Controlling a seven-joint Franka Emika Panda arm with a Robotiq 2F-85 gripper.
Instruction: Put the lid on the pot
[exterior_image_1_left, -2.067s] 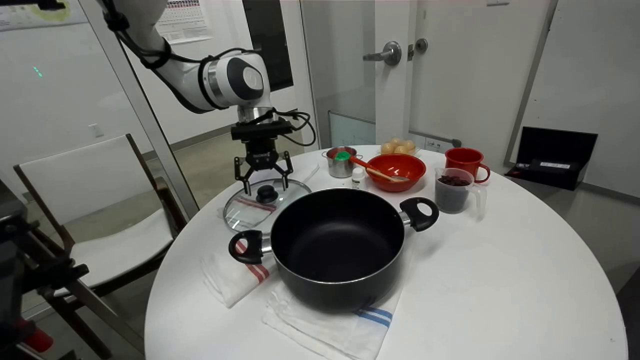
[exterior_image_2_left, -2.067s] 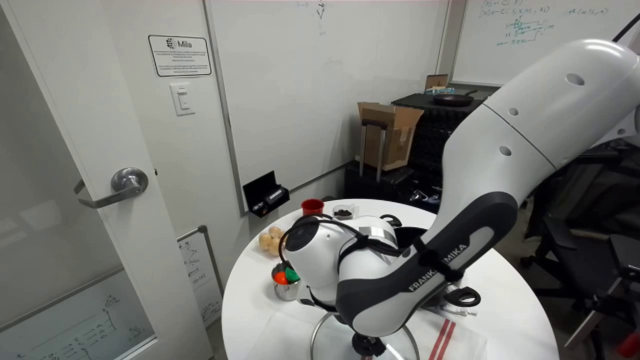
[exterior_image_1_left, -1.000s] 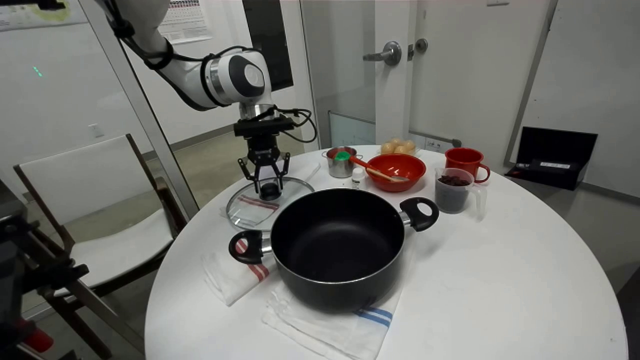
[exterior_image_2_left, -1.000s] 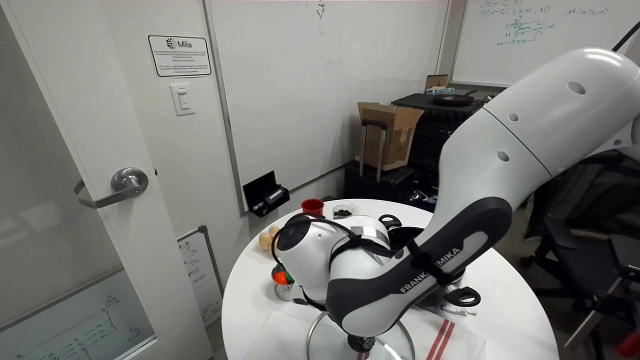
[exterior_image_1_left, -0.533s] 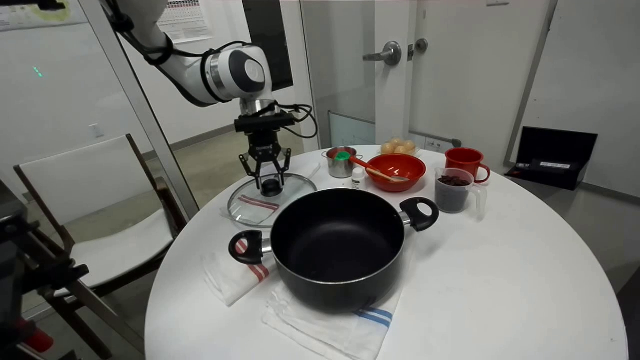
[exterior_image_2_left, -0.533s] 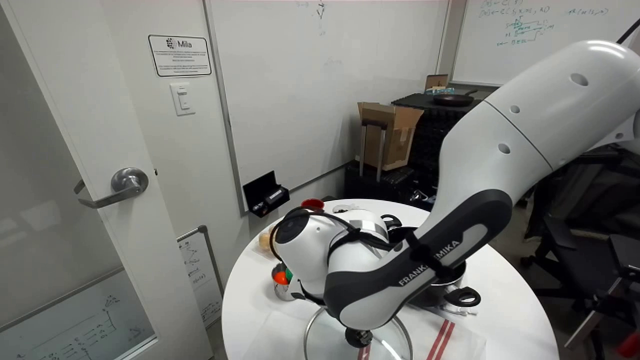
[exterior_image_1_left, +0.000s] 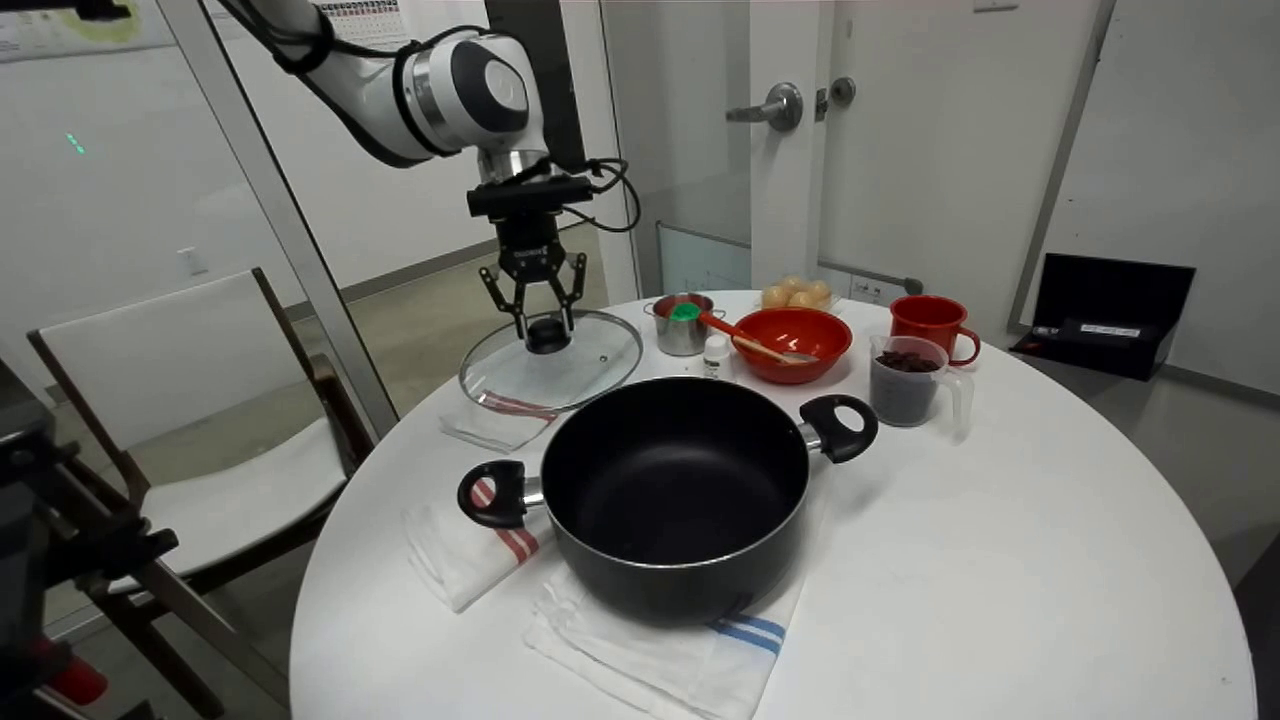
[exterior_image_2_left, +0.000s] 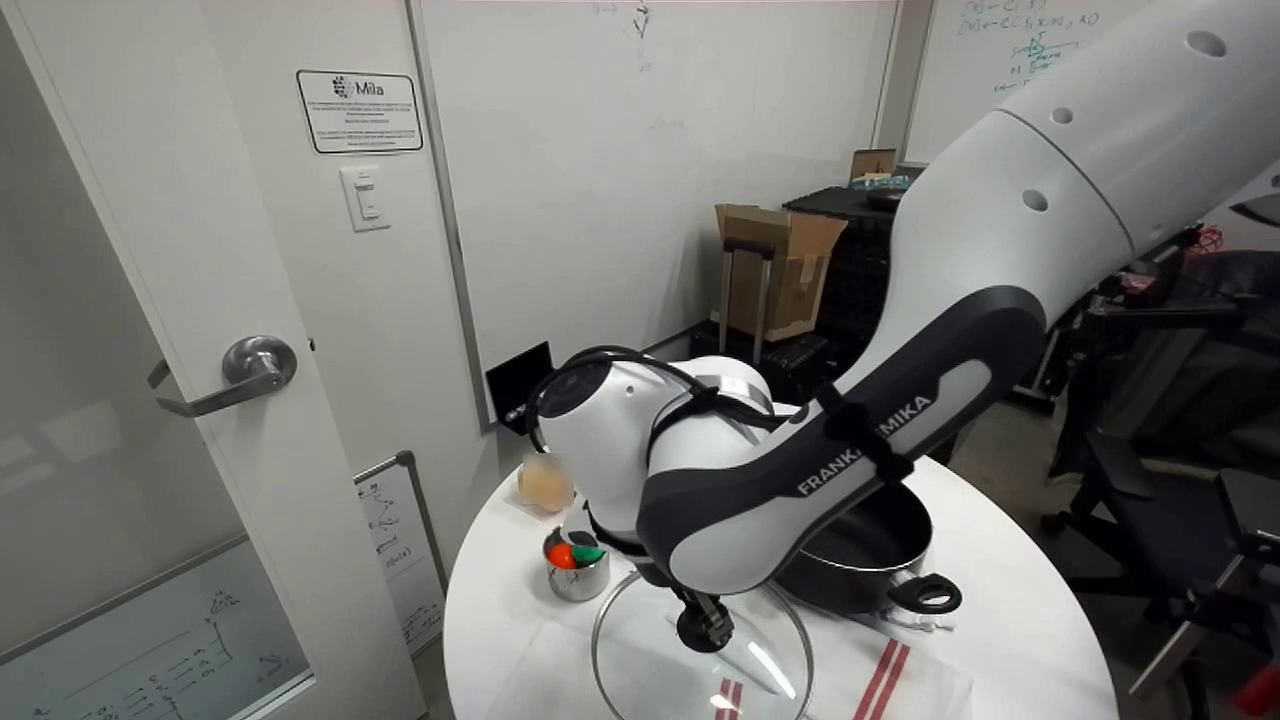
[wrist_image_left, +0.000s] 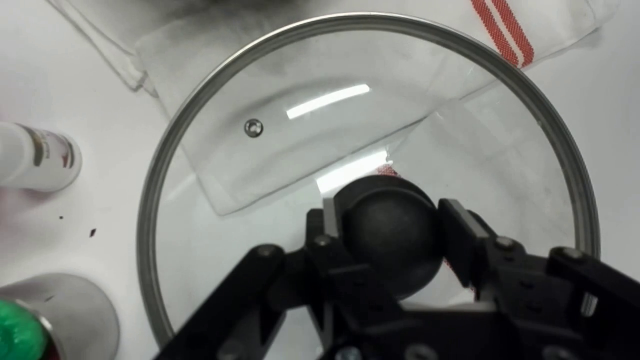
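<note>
The clear glass lid hangs a little above the table, behind and to one side of the pot, tilted slightly in an exterior view. My gripper is shut on its dark centre knob; in the wrist view one finger pad lies on each side of the knob. The metal rim of the lid circles below the jaws there. The wide black pot stands uncovered, its dark inside bare, with two side handles. In an exterior view the arm hides part of the pot, while the lid shows below the wrist.
Folded towels lie under and beside the pot. Behind it stand a small steel pot, a white bottle, a red bowl with utensils, a red mug and a measuring cup. Eggs sit at the far edge.
The fingers, apart around the knob two seconds ago, have closed on it. Since then the gripper has risen with the lid, uncovering more of the towel beneath. The pot has stayed put.
</note>
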